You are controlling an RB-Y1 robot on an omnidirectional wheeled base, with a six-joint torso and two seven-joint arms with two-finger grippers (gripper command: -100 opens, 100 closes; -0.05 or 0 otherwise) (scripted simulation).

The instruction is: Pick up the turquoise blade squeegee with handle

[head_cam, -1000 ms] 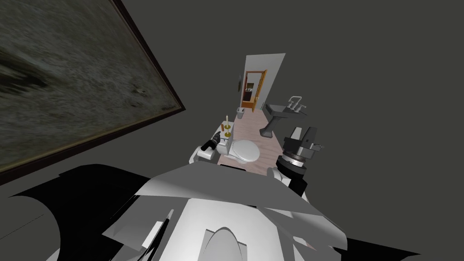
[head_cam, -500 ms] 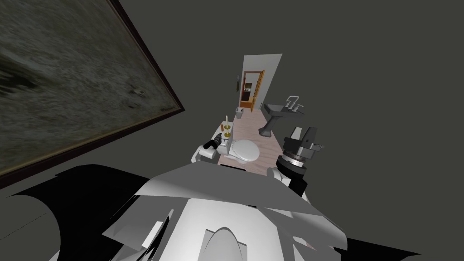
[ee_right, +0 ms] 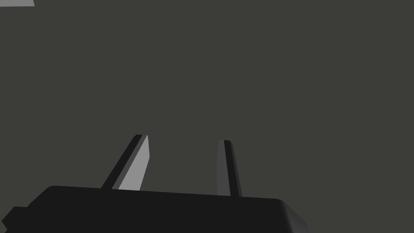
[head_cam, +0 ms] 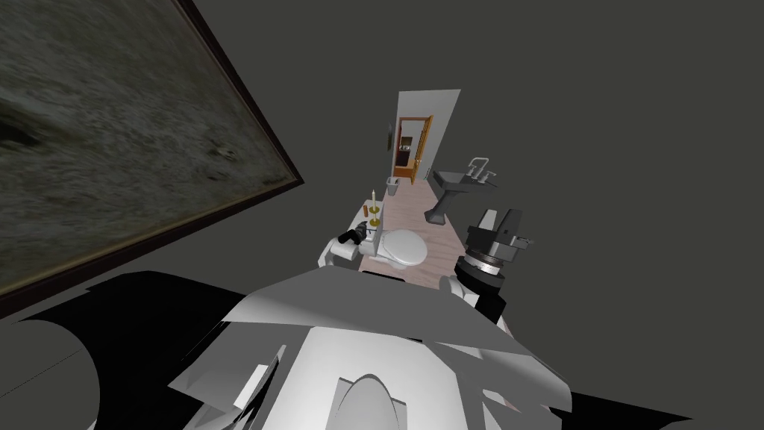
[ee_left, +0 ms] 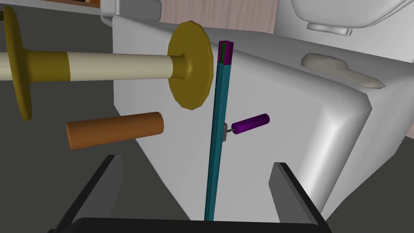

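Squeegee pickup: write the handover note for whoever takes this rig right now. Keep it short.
Left gripper: open, poised over the white toilet tank, one finger on each side of the blade, touching nothing.
Right gripper: open, empty, raised at my right side.
The squeegee lies on the tank top, its turquoise blade running between the left fingers and its purple handle sticking out sideways. A brown cylinder and a candlestick stand close beside it.
Done: left hand lined up with the blade.
Left: go down, close on the blade clear of the candlestick, lift.
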